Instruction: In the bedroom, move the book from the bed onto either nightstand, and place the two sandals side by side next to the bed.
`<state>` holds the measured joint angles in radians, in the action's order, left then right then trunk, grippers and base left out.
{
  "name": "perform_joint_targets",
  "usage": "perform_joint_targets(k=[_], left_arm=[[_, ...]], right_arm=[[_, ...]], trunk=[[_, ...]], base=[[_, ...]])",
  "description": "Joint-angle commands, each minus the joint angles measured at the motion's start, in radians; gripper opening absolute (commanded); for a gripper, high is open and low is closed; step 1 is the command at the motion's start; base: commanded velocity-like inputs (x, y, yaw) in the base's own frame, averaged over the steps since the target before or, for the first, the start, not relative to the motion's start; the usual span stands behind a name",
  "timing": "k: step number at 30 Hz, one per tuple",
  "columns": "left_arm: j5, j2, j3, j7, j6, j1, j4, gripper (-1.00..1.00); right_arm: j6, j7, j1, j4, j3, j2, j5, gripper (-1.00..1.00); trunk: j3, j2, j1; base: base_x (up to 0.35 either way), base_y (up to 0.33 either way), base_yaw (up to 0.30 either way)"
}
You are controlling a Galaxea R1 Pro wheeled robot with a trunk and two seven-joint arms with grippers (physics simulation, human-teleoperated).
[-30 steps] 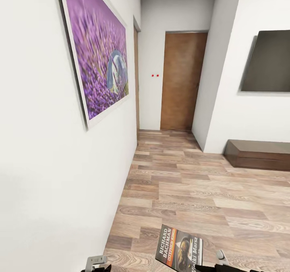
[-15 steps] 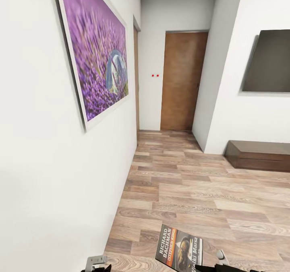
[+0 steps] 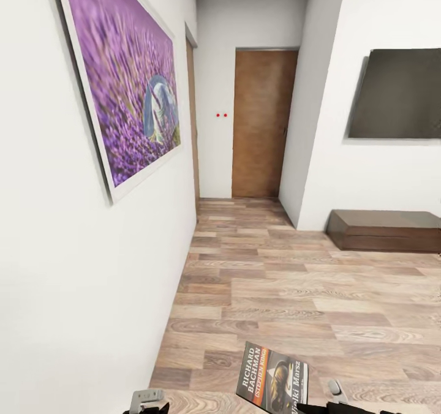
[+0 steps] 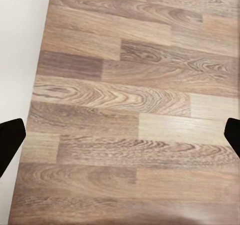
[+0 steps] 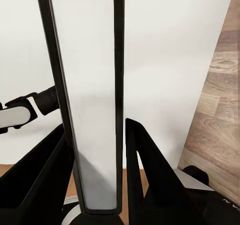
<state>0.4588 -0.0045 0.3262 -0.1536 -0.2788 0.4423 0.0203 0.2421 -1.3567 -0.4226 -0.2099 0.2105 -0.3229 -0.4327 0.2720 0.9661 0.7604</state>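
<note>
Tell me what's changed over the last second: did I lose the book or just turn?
Only the view moved: the painting, door, wall screen and bench all slid left in the head view, so the camera has turned or the robot has moved. The book sits at the same spot in the frame, still clamped in the right gripper. The left gripper stays open.

Wall (image 3: 61, 267) runs down the left of the frame, a picture (image 3: 119, 83) hanging on its upper part. Floor (image 3: 294, 304) spreads across the centre and lower right. Door (image 3: 262, 123) sits at the far end, upper centre. Screen (image 3: 398, 94) hangs on the right wall, bench (image 3: 386, 230) on the floor below it. Book (image 3: 272, 377) stands at bottom centre, between the right hand's fingers (image 5: 150, 180) in the right wrist view.
</note>
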Motion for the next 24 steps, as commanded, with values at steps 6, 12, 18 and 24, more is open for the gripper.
perform_joint_targets(k=[6, 12, 18, 24], left_arm=[[0.011, 0.000, 0.007, -0.004, -0.004, 0.001, -0.002, 1.00], [0.011, 0.000, 0.007, -0.004, -0.004, 0.001, -0.002, 1.00], [0.011, 0.000, 0.007, -0.004, -0.004, 0.001, -0.002, 1.00], [0.011, 0.000, 0.007, -0.004, -0.003, 0.001, -0.002, 1.00]], right_arm=[[0.011, -0.002, -0.001, 0.000, 0.008, -0.001, -0.011, -1.00], [0.011, -0.002, -0.001, 0.000, 0.008, -0.001, -0.011, -1.00], [0.011, -0.002, -0.001, 0.000, 0.008, -0.001, -0.011, -1.00], [0.011, -0.001, -0.001, 0.000, 0.007, -0.001, -0.011, -1.00]], trunk=[[0.001, 0.001, 0.000], [0.001, 0.001, 0.000], [0.001, 0.001, 0.000], [0.001, 0.001, 0.000]], base=[[0.037, 0.108, -0.032], [0.006, 0.016, -0.002], [0.179, 0.001, 0.000], [0.314, 0.000, 0.000]])
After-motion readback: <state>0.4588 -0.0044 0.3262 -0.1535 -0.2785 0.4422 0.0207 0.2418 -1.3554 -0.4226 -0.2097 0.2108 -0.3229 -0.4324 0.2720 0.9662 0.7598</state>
